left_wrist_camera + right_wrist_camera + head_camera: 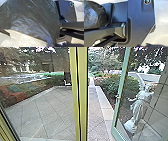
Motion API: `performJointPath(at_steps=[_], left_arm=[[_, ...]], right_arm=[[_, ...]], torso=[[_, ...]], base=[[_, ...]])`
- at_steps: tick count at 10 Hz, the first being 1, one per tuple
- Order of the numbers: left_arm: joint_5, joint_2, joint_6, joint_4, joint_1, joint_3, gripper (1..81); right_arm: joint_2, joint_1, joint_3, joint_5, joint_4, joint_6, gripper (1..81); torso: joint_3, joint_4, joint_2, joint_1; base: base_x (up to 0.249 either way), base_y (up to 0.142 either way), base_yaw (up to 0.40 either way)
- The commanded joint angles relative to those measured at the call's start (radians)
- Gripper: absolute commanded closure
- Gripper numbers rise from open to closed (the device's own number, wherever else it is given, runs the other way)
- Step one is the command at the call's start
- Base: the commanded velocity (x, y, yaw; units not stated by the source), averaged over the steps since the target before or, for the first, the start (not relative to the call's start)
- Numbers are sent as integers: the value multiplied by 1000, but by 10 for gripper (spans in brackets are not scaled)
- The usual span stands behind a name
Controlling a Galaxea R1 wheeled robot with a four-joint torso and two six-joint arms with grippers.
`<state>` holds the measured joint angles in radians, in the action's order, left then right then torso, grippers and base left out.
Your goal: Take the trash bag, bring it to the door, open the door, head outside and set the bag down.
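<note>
The dark, shiny trash bag (32, 16) shows large in the left wrist view, its plastic creased and bulging beside the robot's base. In the right wrist view part of the same trash bag (94, 15) bulges up beside the robot's dark plate. How either gripper stands on the bag cannot be made out. In the head view the glass door (120, 94) with a pale green frame stands swung open on the right, and a yellow-green post (79, 94) rises at the middle. Between them is an opening onto the paving.
Beyond the glass lies a tiled yard (47, 112). A low pale kerb (105, 105) runs beside the path, with green bushes (120, 84) behind it. A white statue (140, 107) shows through the door's glass. Large glass fills the left side.
</note>
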<state>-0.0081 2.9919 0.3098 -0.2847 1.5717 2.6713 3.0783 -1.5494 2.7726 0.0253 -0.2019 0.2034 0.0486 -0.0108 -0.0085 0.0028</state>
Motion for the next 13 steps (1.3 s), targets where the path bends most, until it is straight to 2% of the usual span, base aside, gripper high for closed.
performJointPath(at_steps=[1, 13], left_arm=[[62, -2, 2, 4, -35, -1, 811], [63, 3, 2, 2, -35, -1, 811]], right_arm=[[6, 39, -7, 56, 13, -1, 10], [7, 4, -4, 47, -11, -21, 10]], torso=[[0, 0, 0, 0], [0, 0, 0, -1]], base=[[0, -71, 0], [0, -87, 0]])
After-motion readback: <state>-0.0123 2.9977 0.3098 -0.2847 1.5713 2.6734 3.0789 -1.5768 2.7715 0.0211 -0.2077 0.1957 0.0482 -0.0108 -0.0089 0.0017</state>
